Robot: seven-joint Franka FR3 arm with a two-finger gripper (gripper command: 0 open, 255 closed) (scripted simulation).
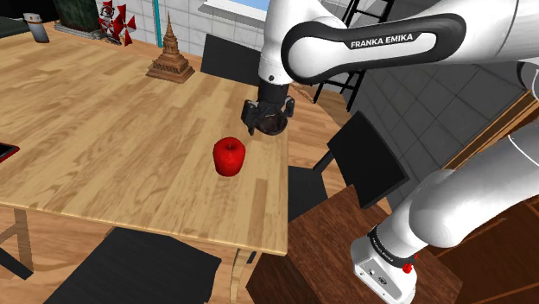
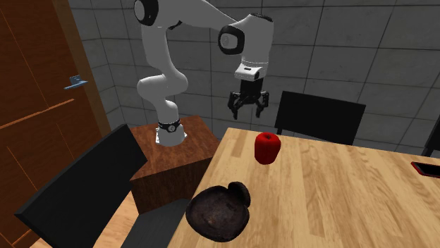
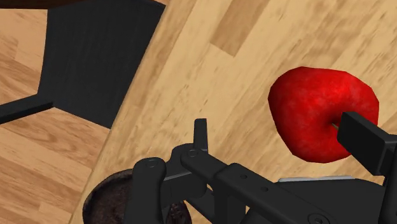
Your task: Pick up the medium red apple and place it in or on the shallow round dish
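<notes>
Gripper (image 2: 248,106) held above table (image 2: 338,190) edge, fingers spread wide, nothing grasped; judged readied for descent onto red apple (image 2: 267,147). Apple set on wood near gripper, apart from dark shallow dish (image 2: 217,211) placed at table edge

A light wooden table (image 1: 104,129) bears a red apple (image 1: 229,156) near the shoulder view's middle, a brown tiered ornament (image 1: 170,56) farther back, and a dark round dish (image 2: 218,211) at its edge.
</notes>
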